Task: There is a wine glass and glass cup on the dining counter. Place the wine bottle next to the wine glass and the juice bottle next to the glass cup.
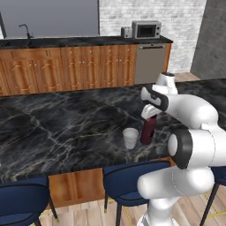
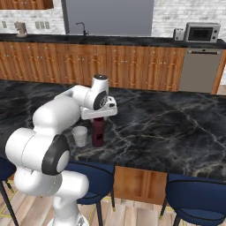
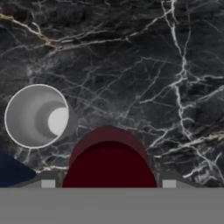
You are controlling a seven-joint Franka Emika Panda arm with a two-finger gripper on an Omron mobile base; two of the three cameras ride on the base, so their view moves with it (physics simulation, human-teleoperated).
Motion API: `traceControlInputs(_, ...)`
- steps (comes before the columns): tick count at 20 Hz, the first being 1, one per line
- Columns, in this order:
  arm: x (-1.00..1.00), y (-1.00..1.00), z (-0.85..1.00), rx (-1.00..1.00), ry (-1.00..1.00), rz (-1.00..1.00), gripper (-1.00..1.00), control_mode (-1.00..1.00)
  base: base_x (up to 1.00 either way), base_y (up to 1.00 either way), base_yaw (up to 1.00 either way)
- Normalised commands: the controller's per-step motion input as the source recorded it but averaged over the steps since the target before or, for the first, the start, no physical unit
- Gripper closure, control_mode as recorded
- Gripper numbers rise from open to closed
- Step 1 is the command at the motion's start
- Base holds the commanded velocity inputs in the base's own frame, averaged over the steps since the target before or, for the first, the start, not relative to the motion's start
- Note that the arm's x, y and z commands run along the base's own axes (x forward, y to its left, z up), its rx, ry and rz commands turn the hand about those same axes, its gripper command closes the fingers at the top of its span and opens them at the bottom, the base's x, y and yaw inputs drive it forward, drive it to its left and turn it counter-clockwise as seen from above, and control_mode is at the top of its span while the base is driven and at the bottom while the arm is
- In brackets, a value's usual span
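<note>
Juice bottle (image 1: 148, 131) just beside glass cup (image 1: 130, 137)

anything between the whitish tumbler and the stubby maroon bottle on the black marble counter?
Nothing. A narrow strip of bare black marble dining counter separates the whitish translucent glass cup from the short maroon juice bottle; hand view shows it best.

White rounded arm (image 1: 194, 145), dark joints

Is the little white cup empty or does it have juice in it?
Empty. The hand view looks straight down into the glass cup: only its pale bare walls and bottom show, no liquid. It stands upright beside the juice bottle.
</note>
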Motion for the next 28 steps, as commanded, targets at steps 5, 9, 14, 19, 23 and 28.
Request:
traceControlInputs(5, 0.02, 0.09, -0.22, 0.0, -0.01, -0.07, 1.0, -1.0, 0.0, 0.0, 0.0)
traceControlInputs(9, 0.02, 0.09, -0.22, 0.0, -0.02, -0.06, 1.0, -1.0, 0.0, 0.0, 0.0)
traceControlInputs(14, 0.0, 0.14, -0.24, 0.0, -0.02, -0.09, 1.0, -1.0, 0.0, 0.0, 0.0)
traceControlInputs(19, 0.0, 0.17, -0.24, 0.0, 0.0, -0.12, -1.0, -1.0, 0.0, 0.0, 0.0)
traceControlInputs(23, -0.03, 0.14, -0.04, 0.0, -0.03, -0.12, -1.0, -1.0, 0.0, 0.0, 0.0)
traceControlInputs(28, -0.13, 0.09, 0.01, 0.0, -0.07, -0.1, -1.0, -1.0, 0.0, 0.0, 0.0)
